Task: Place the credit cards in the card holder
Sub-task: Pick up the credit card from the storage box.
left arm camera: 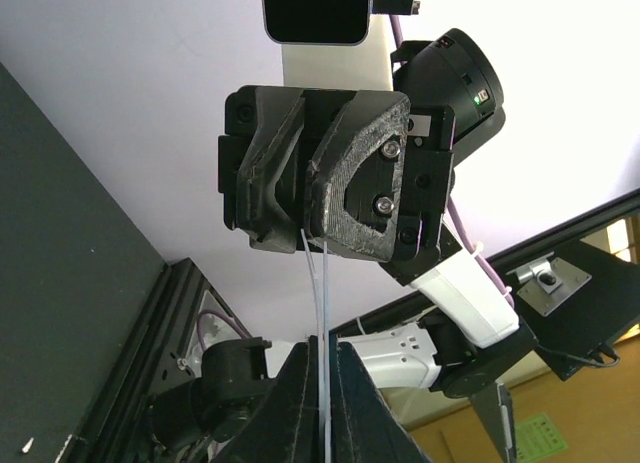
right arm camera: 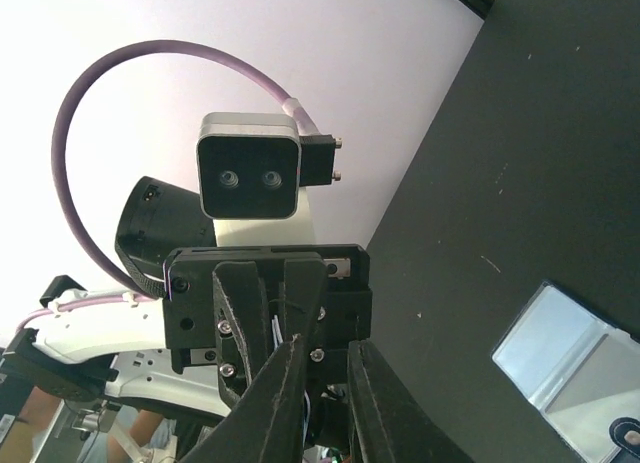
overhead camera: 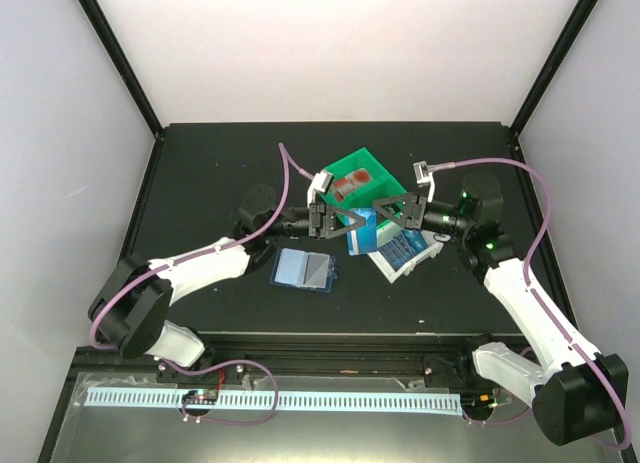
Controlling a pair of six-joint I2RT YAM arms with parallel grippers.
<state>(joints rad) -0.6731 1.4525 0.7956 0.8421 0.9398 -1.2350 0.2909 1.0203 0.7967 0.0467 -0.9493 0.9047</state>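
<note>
Two thin credit cards (left arm camera: 323,303), seen edge-on, are pinched in my shut left gripper (left arm camera: 322,368). In the top view they show as a blue stack (overhead camera: 362,231) held in the air between my left gripper (overhead camera: 338,221) and my right gripper (overhead camera: 392,211), which face each other tip to tip. The cards' far end reaches in between the fingers of the right gripper (left arm camera: 305,223). In its own view, the right gripper (right arm camera: 328,358) has its jaws a little apart. The card holder (overhead camera: 303,270) lies open and flat on the black table, its light blue pockets (right arm camera: 565,358) facing up, to the left of and below both grippers.
A green bin (overhead camera: 345,163) stands just behind the grippers. A white bin (overhead camera: 395,273) with more blue cards (overhead camera: 405,245) lies tilted under the right gripper. Black frame posts and white walls close in the table.
</note>
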